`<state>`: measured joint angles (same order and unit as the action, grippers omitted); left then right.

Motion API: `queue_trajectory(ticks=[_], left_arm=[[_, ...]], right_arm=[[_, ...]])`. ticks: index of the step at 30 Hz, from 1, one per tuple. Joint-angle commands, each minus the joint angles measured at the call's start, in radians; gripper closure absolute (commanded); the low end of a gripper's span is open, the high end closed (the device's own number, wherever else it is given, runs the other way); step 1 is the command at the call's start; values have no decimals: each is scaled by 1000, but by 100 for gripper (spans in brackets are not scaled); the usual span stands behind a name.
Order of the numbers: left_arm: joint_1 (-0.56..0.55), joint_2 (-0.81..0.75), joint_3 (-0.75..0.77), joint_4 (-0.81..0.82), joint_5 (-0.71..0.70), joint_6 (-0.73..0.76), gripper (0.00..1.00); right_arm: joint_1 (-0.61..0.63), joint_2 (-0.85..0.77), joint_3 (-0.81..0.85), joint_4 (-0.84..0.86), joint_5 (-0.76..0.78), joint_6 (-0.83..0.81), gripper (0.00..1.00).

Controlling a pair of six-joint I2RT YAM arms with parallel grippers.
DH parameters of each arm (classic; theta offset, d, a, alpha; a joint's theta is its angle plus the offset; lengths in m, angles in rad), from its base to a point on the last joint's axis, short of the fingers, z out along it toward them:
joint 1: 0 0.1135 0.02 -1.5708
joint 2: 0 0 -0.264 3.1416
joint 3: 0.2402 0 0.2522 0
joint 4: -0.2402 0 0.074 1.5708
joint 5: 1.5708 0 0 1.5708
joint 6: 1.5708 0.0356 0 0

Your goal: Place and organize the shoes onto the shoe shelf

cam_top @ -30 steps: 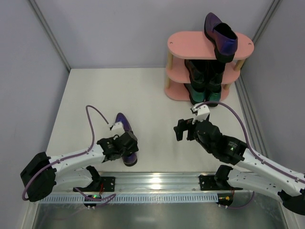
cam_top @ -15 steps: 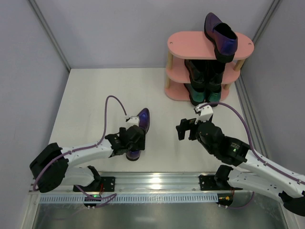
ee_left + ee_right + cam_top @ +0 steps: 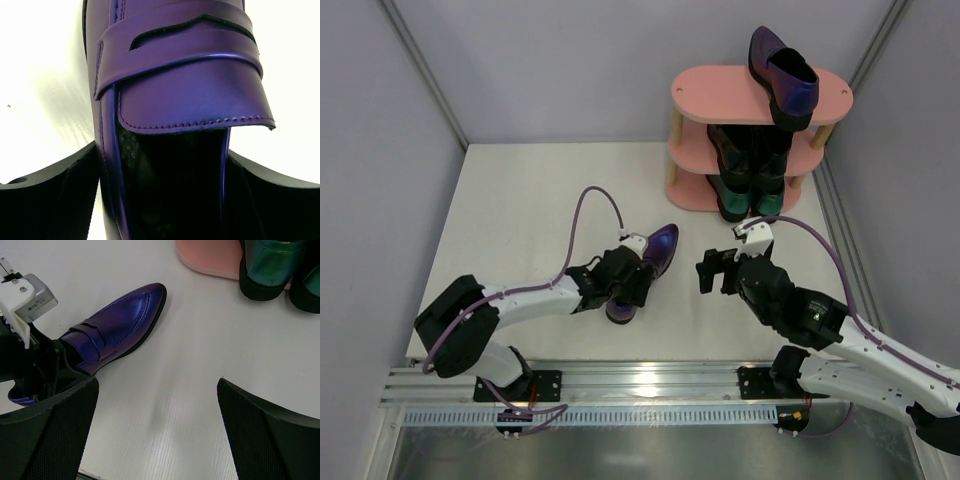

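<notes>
A metallic purple loafer (image 3: 658, 243) lies on the white table, toe pointing toward the pink shoe shelf (image 3: 720, 95). My left gripper (image 3: 623, 288) is shut on its heel end; in the left wrist view the shoe (image 3: 180, 75) fills the gap between the two fingers. The right gripper (image 3: 720, 270) hangs open and empty just right of this shoe (image 3: 115, 325). Its purple mate (image 3: 785, 68) stands on the shelf's top board. The black pair (image 3: 745, 150) is on the middle tier and the green pair (image 3: 752, 200) on the bottom one.
Grey walls close in the table on the left, back and right. A metal rail (image 3: 640, 380) runs along the near edge by the arm bases. The shelf's bottom board (image 3: 207, 257) and green shoes (image 3: 272, 262) sit just beyond the right gripper.
My left gripper has carried the purple shoe rightward toward the table's middle, turning its toe toward the shelf. The right gripper barely moved, still open.
</notes>
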<state>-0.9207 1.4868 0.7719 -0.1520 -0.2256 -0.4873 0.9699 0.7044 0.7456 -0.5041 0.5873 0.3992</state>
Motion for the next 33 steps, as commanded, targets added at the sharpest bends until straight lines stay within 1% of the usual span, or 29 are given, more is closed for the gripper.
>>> queue_trajectory(ticks=[1, 2, 5, 6, 7, 9, 14, 18, 19, 21, 24, 25, 26, 29, 33], left_arm=[[-9, -63, -28, 186, 45, 38, 26], [-9, -85, -43, 184, 19, 41, 25], [-7, -129, -26, 120, 22, 79, 22], [-9, -137, -22, 96, 23, 82, 18], [-7, -143, -26, 94, 28, 85, 1], [-7, -174, -55, 123, 45, 93, 0], [-9, -224, -88, 147, 28, 96, 0], [-9, -249, -88, 129, 61, 93, 0], [-10, -255, -106, 134, 86, 87, 0], [-20, -269, -141, 144, 89, 70, 0], [-49, -315, -232, 201, 62, 52, 0], [-56, -350, -252, 210, 42, 46, 0], [-69, -367, -297, 229, -13, 36, 0], [-70, -427, -373, 285, -53, 24, 0], [-76, -427, -401, 330, -87, 0, 0]], right_arm=[[7, -10, 5, 7, 39, 9, 0], [6, -6, 3, 9, 39, 7, 0], [7, -2, 1, 16, 37, 4, 0], [7, 0, 1, 22, 36, 3, 0], [7, 4, 3, 25, 36, 1, 0], [7, 12, 6, 30, 31, 0, 0], [7, 18, 6, 29, 28, -3, 0], [7, 17, 9, 27, 34, -5, 0], [7, 17, 11, 27, 37, -5, 0], [7, 12, 12, 21, 40, -3, 0], [7, 10, 6, 21, 45, -5, 0], [7, 12, 5, 19, 48, -5, 0], [7, 13, 3, 19, 48, -5, 0], [7, 20, 1, 22, 48, -3, 0], [6, 32, 5, 29, 46, -2, 0]])
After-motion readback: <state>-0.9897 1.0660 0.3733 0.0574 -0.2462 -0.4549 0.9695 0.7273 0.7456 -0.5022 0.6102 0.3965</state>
